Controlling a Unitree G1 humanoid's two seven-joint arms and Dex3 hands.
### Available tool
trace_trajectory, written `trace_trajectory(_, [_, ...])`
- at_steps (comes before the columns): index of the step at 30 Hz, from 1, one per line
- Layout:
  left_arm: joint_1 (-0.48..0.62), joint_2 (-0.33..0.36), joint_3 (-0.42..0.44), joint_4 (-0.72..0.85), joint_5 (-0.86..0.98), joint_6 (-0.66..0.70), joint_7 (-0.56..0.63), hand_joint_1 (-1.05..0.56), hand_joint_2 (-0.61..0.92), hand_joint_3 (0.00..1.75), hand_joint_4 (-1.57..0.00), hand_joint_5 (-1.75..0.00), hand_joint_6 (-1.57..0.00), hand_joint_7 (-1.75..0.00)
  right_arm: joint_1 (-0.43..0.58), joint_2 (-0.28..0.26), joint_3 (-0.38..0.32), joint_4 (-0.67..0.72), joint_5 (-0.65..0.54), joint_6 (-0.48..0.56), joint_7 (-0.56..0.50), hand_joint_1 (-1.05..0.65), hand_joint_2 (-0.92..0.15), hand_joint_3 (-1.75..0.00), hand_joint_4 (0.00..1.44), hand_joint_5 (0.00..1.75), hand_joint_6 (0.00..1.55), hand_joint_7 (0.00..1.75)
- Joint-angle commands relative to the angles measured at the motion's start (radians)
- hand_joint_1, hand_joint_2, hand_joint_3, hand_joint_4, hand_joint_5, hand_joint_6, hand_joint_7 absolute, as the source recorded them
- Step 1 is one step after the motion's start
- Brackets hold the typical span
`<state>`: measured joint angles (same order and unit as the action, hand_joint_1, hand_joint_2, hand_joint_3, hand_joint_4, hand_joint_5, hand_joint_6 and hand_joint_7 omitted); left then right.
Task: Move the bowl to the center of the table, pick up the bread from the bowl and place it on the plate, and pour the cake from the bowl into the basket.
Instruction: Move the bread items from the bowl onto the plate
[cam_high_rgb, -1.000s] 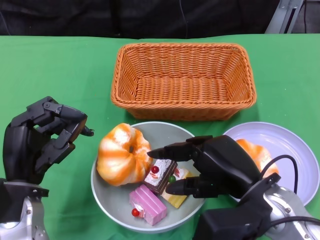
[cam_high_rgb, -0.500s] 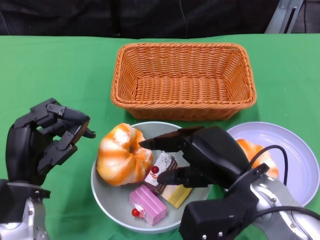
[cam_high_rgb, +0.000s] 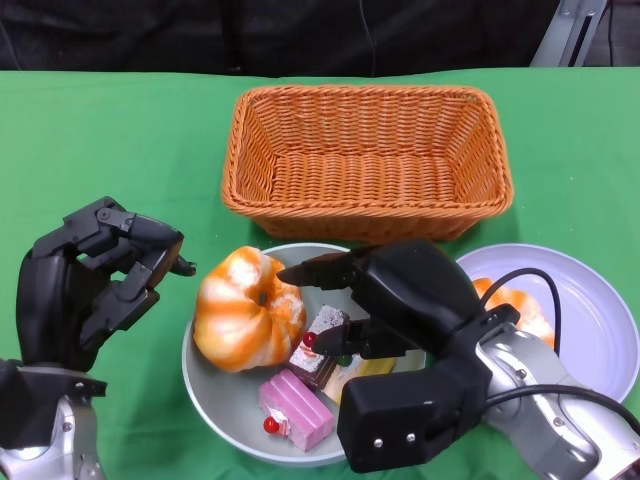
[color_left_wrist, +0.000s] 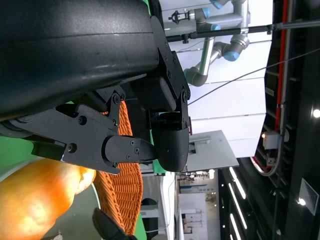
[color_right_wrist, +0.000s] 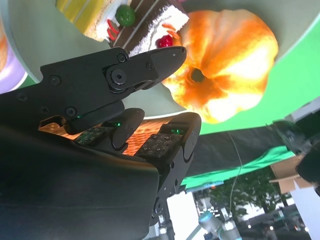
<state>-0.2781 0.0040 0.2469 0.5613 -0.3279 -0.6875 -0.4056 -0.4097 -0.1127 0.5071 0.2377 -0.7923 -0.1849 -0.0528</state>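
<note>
Bread (cam_high_rgb: 246, 308), orange and white, lies in the left part of the grey bowl (cam_high_rgb: 215, 400) near the front of the green tabletop (cam_high_rgb: 110, 140), beside three cake pieces (cam_high_rgb: 296, 408); the right hand (cam_high_rgb: 385, 300) hovers over the bowl with fingers apart, holding nothing, its fingertips just beside the bread. Another orange bread (cam_high_rgb: 510, 305) sits on the pale plate (cam_high_rgb: 590, 310) to the right; the wicker basket (cam_high_rgb: 368, 160) stands behind the bowl; the left hand (cam_high_rgb: 95, 280) hangs left of the bowl, fingers curled inward on nothing.
</note>
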Motion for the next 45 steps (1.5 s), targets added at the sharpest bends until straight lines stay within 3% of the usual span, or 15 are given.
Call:
trace_trajectory(1, [0.004, 0.005, 0.008, -0.018, -0.013, -0.005, 0.01, -0.15, 0.92, 0.3, -0.85, -1.28, -0.99, -0.83, -0.025, -0.001, 0.013, 0.024, -0.008, 0.008, 0.001, -0.66, -0.88, 0.0, 0.72, 0.01, 0.66, 0.01])
trace_trajectory(19, [0.003, -0.01, 0.007, -0.027, -0.013, -0.012, 0.017, -0.16, 0.92, 0.27, -0.85, -1.3, -0.99, -0.83, -0.086, 0.006, 0.066, 0.122, -0.023, 0.03, 0.013, -0.68, -0.91, -0.01, 0.66, 0.0, 0.68, 0.0])
trace_trajectory(36, [0.004, -0.01, 0.002, -0.026, -0.011, -0.014, 0.028, -0.14, 0.92, 0.29, -0.87, -1.29, -1.01, -0.81, -0.151, 0.072, 0.105, 0.238, -0.044, 0.1, -0.027, -0.71, -0.92, -0.02, 0.65, 0.0, 0.6, 0.0])
trace_trajectory(45, [0.001, -0.006, 0.002, -0.019, -0.005, -0.023, 0.034, -0.15, 0.92, 0.28, -0.87, -1.29, -1.01, -0.81, -0.154, 0.074, 0.12, 0.247, -0.05, 0.114, -0.017, -0.71, -0.92, -0.06, 0.63, 0.0, 0.55, 0.0])
